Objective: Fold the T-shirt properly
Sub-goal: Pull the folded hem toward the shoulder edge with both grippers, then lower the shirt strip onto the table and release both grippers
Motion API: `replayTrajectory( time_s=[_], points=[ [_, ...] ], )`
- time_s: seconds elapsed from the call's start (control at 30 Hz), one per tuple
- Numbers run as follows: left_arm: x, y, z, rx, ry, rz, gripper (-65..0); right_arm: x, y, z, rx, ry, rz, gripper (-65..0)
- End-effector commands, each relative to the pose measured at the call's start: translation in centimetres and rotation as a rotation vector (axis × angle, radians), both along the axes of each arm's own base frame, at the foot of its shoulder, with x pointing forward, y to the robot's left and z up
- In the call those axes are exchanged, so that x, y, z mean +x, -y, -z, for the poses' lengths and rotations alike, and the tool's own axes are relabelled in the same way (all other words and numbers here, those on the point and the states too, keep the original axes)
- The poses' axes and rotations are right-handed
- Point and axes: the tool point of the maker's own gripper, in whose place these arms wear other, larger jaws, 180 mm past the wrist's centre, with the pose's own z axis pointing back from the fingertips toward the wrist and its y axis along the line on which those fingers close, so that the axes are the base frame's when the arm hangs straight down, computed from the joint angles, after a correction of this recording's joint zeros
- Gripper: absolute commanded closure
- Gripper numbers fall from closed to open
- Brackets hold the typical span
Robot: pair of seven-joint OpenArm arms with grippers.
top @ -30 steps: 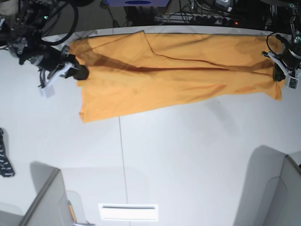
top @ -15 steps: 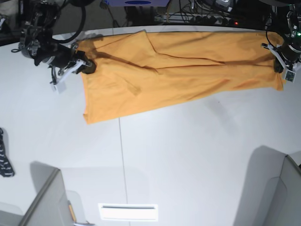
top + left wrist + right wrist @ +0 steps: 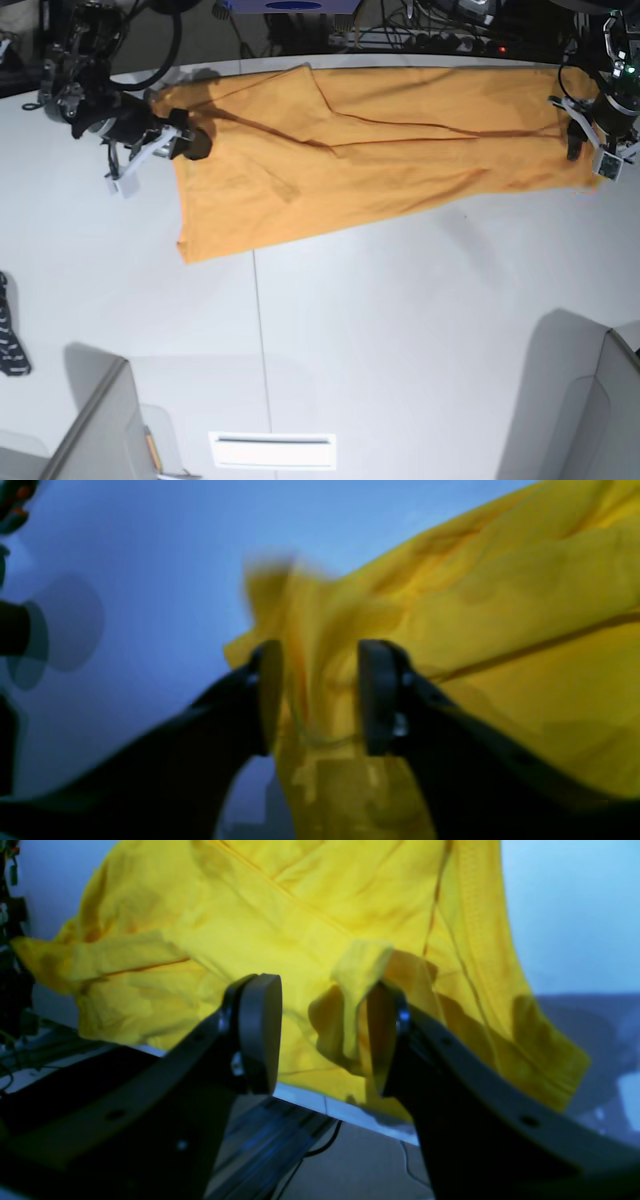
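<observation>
White table lies mostly bare; T-shirt spans its far edge, left gripper and right gripper parted around the ends.

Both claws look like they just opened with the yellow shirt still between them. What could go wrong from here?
1. A fold of the T-shirt drapes against a finger of the open right gripper, so cloth may snag and drag as it withdraws.
2. Cloth also sits bunched between the open left gripper fingers, so the same could happen there.
3. The shirt's far edge lies along the table edge and might slip off.
</observation>
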Motion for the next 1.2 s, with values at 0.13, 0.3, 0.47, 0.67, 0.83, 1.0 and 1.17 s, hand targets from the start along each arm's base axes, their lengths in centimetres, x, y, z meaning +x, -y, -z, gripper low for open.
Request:
replayTrajectory(
  time_s=[0.13,0.3,0.47,0.67,0.83,1.0,1.17],
  points=[
    [-0.8,0.9,-0.5,-0.001,0.006,0.017,-22.4,1.1,0.2,-1.1,-0.001,0.050,-0.001,-26.1],
    [-2.1,0.5,-0.4,-0.021,0.011,-0.038,-0.2,1.9,-0.3,-2.8,-0.011,0.113,-0.021,-24.9],
    [-3.4,-1.8,-1.9,-0.098,0.142,-0.262,0.0,2.7,-3.1,-3.3,0.018,0.151,-0.097,0.0],
    [-2.9,-4.2,1.2,-0.165,0.146,-0.393,0.0,3.0,-6.5,-2.8,0.071,0.166,-0.164,0.0],
    [-2.9,-5.9,3.8,-0.195,0.120,-0.478,0.0,3.5,-5.7,0.1,-0.062,0.115,-0.189,0.0],
    [-1.9,-6.0,7.4,-0.085,-0.003,-0.434,0.0,3.5,-3.8,3.8,-0.157,0.017,-0.160,0.0],
    [1.5,-4.5,9.5,-0.142,-0.015,-0.419,0.0,5.0,-3.0,5.7,-0.153,0.011,-0.095,0.0]
  ],
)
